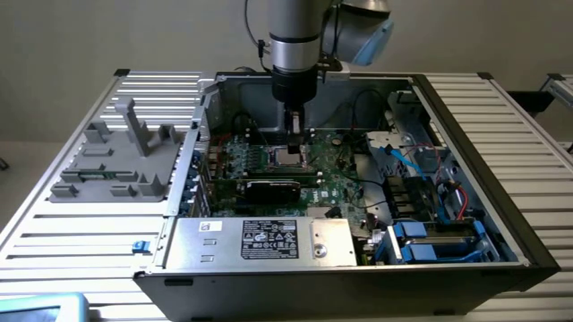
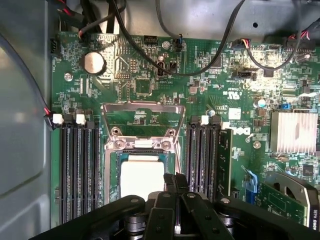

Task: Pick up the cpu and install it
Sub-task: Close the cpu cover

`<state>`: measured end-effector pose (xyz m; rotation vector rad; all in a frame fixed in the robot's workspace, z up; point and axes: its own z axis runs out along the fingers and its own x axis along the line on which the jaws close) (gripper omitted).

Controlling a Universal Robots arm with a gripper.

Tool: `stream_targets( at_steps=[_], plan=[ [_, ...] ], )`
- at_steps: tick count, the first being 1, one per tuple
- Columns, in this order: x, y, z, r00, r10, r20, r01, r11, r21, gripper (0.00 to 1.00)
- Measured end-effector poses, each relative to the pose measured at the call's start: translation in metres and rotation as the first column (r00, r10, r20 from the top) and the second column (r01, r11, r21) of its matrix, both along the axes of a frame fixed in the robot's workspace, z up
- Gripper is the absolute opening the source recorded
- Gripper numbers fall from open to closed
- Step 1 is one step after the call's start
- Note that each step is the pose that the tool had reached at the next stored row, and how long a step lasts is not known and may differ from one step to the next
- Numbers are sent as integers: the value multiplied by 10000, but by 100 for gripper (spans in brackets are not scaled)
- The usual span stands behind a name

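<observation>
Silvery cpu (image 2: 141, 181), edge behind closed pincer (image 2: 176, 178)

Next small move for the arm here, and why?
Probably a short straight lift. The small silvery-grey square cpu appears to lie flat in the black socket frame, the metal load plate is swung open, and the shut jaws sit over the chip's edge.

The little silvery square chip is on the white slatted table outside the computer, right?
No. The small silvery-grey square chip sits in the black socket frame on the green circuit board inside the dark computer case, as the wrist view shows.
</observation>
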<state>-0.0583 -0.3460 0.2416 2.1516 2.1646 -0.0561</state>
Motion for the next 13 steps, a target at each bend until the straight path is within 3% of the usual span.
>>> stream_targets(
  at_steps=[6, 13],
  plan=[
    [90, 3, 266, 10000, 0, 0, 0, 10000, 0, 11],
    [288, 3, 346, 10000, 0, 0, 0, 10000, 4, 11]
  ],
)
